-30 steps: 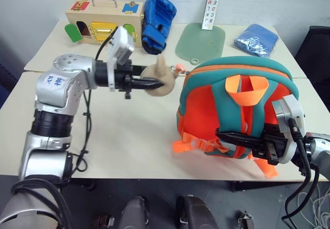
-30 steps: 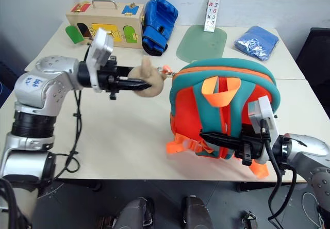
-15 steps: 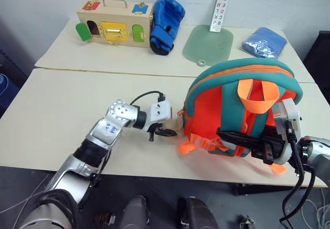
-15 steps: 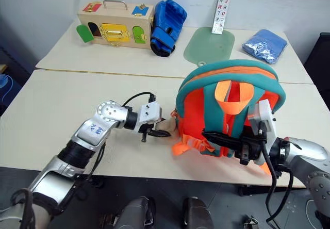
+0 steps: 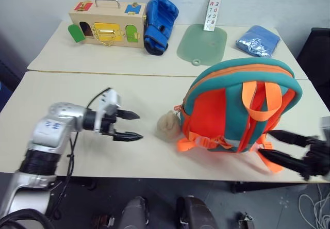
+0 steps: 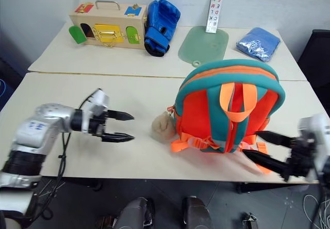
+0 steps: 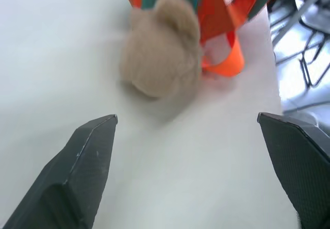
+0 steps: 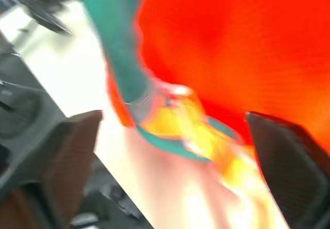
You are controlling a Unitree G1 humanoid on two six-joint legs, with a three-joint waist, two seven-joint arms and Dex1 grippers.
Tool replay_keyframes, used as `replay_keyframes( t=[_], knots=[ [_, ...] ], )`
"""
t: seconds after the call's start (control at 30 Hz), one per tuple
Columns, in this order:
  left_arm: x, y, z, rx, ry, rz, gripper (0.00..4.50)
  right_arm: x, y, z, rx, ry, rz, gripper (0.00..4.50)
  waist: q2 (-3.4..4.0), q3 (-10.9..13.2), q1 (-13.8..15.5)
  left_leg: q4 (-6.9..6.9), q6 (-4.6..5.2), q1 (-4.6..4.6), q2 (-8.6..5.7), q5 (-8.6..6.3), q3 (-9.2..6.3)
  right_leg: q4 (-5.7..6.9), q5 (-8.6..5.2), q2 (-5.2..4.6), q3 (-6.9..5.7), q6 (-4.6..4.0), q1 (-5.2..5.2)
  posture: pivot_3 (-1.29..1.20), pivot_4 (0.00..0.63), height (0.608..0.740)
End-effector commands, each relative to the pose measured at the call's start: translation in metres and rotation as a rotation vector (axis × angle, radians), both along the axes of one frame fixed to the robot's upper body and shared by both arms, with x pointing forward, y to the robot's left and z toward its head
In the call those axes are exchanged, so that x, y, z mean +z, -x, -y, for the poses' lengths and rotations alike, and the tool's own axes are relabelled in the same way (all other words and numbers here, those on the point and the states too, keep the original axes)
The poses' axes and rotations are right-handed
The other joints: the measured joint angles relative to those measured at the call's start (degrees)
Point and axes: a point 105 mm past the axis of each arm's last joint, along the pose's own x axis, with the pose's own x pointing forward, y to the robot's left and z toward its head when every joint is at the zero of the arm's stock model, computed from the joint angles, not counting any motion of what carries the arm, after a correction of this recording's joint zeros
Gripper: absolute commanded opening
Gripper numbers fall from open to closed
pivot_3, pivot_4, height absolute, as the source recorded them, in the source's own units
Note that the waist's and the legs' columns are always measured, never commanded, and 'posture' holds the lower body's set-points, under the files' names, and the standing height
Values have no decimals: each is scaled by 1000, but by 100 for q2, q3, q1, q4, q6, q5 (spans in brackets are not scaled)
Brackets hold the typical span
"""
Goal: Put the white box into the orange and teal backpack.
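Standing between both spread claws (left (image 5: 130, 126), right (image 6: 263, 147)): orange and teal backpack (image 5: 234, 105); plush toy (image 5: 166, 125) beside.

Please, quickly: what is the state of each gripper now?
Left gripper: open, holding nothing, beside the plush toy.
Right gripper: open, holding nothing, next to the backpack.
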Motion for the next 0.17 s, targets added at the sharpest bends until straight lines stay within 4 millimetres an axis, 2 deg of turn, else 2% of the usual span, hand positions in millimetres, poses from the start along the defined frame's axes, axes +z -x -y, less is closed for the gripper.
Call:
replay_keyframes(
  t=[0.03, 0.1, 0.17],
  knots=[
    [56, 17, -35, 60, 120, 68, 4500, 31, 7, 46, -83, 59, 47, 4462, -3, 1, 2, 1, 1, 2, 0, 0, -1, 0, 0, 0, 0, -1, 1, 0, 150, 740],
    [71, 22, -46, 80, 158, 77, 4500, 39, 5, 62, -118, 62, 55, 4462, -3, 1, -1, -4, 0, 4, 1, -1, -1, -6, -2, 0, -1, -4, 1, 0, 150, 740],
    [76, 16, -50, 141, 156, 128, 4500, 42, -1, 69, -142, 49, 72, 4462, -1, 0, 0, -12, -2, 7, 1, -5, 0, -17, -3, -1, 0, -5, 3, 0, 150, 740]
  ],
)
